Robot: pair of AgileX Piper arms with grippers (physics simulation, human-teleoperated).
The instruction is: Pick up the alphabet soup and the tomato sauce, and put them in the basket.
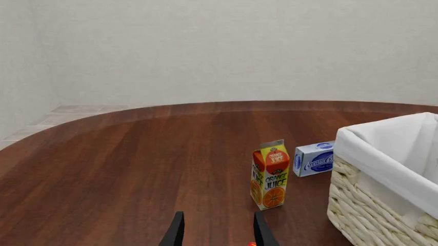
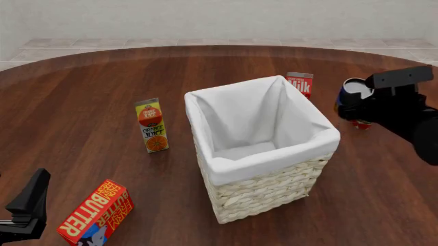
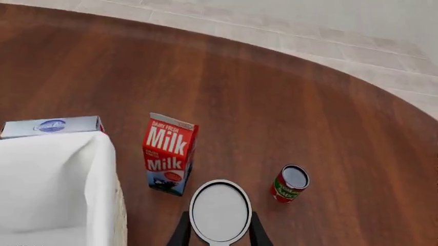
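The right gripper (image 3: pixel 219 231) is clamped on the alphabet soup (image 3: pixel 220 210), held in the air right of the basket (image 2: pixel 274 192); the tomato sauce (image 3: pixel 290 183) stands on the table (image 2: pixel 89 97) beyond the basket's right side, near the milk carton (image 3: pixel 168 154); the left gripper (image 1: pixel 217 233) hangs parted and empty, left of the basket.

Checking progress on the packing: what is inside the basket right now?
The basket shows only its white lining, no cans. The front wall hides its near floor. The soup is held in the right pincer; the tomato sauce stands on the table.
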